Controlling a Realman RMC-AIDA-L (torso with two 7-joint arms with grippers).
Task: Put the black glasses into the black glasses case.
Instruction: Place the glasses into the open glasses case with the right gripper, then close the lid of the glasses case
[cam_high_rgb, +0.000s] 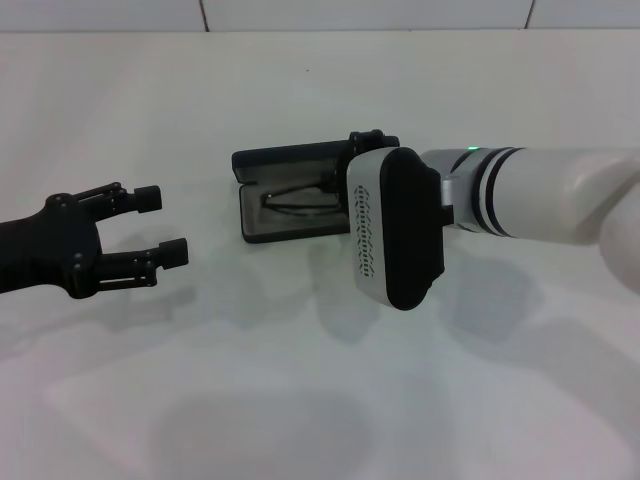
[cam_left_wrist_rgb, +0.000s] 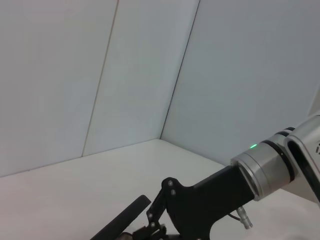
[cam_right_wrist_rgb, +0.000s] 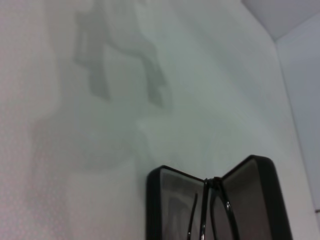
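The black glasses case (cam_high_rgb: 262, 163) lies open in the middle of the white table, grey lining up. The black glasses (cam_high_rgb: 295, 198) are held folded in my right gripper at the case's lower half. In the right wrist view the glasses (cam_right_wrist_rgb: 207, 212) are held in front of the hinge of the open case (cam_right_wrist_rgb: 167, 200). My right gripper (cam_high_rgb: 338, 183) reaches in from the right and hangs over the case's right end, mostly hidden behind its wrist housing. It also shows in the left wrist view (cam_left_wrist_rgb: 157, 225), next to the case lid (cam_left_wrist_rgb: 122, 220). My left gripper (cam_high_rgb: 165, 223) is open and empty, left of the case and apart from it.
The white table (cam_high_rgb: 300, 380) runs to a white wall at the back. The right arm's white forearm (cam_high_rgb: 560, 195) crosses the right side above the table. Nothing else stands on the table.
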